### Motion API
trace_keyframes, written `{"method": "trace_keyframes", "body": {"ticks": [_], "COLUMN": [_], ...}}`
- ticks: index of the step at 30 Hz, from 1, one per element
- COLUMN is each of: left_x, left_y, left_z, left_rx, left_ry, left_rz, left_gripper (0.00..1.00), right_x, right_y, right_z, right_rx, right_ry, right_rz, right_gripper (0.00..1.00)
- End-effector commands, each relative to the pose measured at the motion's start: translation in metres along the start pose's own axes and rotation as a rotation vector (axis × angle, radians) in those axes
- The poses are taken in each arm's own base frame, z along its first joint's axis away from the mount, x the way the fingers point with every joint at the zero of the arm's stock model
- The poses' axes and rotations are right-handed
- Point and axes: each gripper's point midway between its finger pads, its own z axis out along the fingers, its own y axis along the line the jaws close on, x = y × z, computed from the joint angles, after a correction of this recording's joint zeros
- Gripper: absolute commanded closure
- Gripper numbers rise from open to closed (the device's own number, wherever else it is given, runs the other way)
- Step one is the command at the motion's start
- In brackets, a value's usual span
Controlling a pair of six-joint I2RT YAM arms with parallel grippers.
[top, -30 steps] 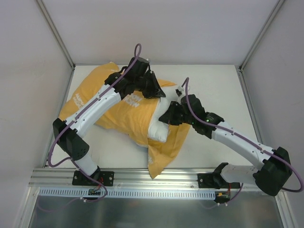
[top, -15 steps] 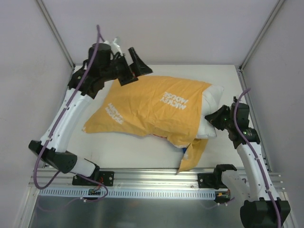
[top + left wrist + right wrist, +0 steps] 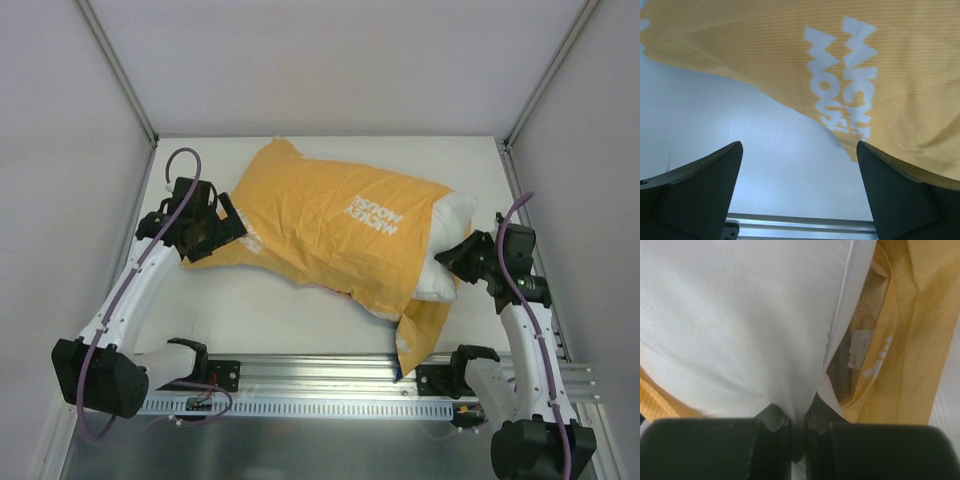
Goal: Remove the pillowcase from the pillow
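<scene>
Pillow (image 3: 740, 320) sits pinched between right fingers (image 3: 774, 421).

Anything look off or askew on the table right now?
The pillowcase lies skewed over most of the pillow, and its flap trails to the near edge of the table by the rail. The left gripper is open and empty; the right gripper pinches the pillow's edge.

Orange-yellow pillowcase (image 3: 330, 225), white lettering up, lies diag. across table; white pillow (image 3: 447, 250) protrudes from right end.
</scene>
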Motion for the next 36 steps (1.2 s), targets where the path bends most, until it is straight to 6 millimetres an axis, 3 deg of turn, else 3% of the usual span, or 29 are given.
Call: {"method": "trace_keyframes", "body": {"ticks": [1, 2, 3, 6, 8, 10, 11, 12, 13, 14, 19, 23, 30, 36], "left_x": [-0.022, -0.019, -0.018, -0.005, 0.007, 0.01, 0.009, 0.007, 0.004, 0.003, -0.013, -0.026, -0.051, -0.059], "left_y": [0.03, 0.032, 0.012, -0.011, -0.017, -0.018, -0.017, -0.016, -0.016, -0.015, -0.015, -0.003, 0.041, 0.072], "left_z": [0.015, 0.023, 0.03, 0.056, 0.072, 0.081, 0.082, 0.082, 0.08, 0.078, 0.055, 0.035, 0.01, -0.001], "left_rx": [-0.132, -0.118, 0.009, 0.156, 0.183, 0.194, 0.183, 0.176, 0.173, 0.172, 0.18, 0.179, 0.15, 0.078], "left_ry": [-0.071, -0.045, -0.01, 0.115, 0.198, 0.209, 0.2, 0.191, 0.174, 0.168, 0.077, 0.014, -0.091, -0.155], "left_rz": [0.009, 0.007, 0.025, 0.038, 0.022, 0.0, -0.013, -0.015, -0.014, -0.018, -0.037, -0.097, -0.294, -0.428], "left_gripper": [0.01, 0.01, 0.01, 0.01, 0.1, 0.29, 0.61, 0.74, 0.94, 1.0, 1.0, 1.0, 1.0, 1.0], "right_x": [-0.023, -0.023, -0.023, -0.023, -0.024, -0.027, -0.028, -0.031, -0.034, -0.036, -0.05, -0.071, -0.126, -0.135], "right_y": [0.018, 0.018, 0.018, 0.017, 0.018, 0.019, 0.019, 0.02, 0.02, 0.02, 0.017, 0.015, 0.025, 0.035], "right_z": [-0.009, -0.01, -0.009, -0.006, -0.006, -0.007, -0.008, -0.009, -0.01, -0.01, -0.012, -0.023, -0.059, -0.065], "right_rx": [-0.058, -0.059, -0.059, -0.059, -0.061, -0.062, -0.063, -0.064, -0.066, -0.065, -0.063, -0.068, -0.133, -0.169], "right_ry": [-0.063, -0.065, -0.06, -0.046, -0.042, -0.052, -0.052, -0.058, -0.064, -0.066, -0.085, -0.141, -0.29, -0.311], "right_rz": [-0.026, -0.027, -0.024, -0.011, -0.006, -0.006, -0.008, -0.011, -0.008, -0.006, 0.024, 0.091, 0.306, 0.316], "right_gripper": [0.99, 0.99, 0.99, 0.99, 0.99, 0.99, 0.99, 0.99, 0.99, 0.99, 0.99, 0.99, 0.99, 0.99]}}
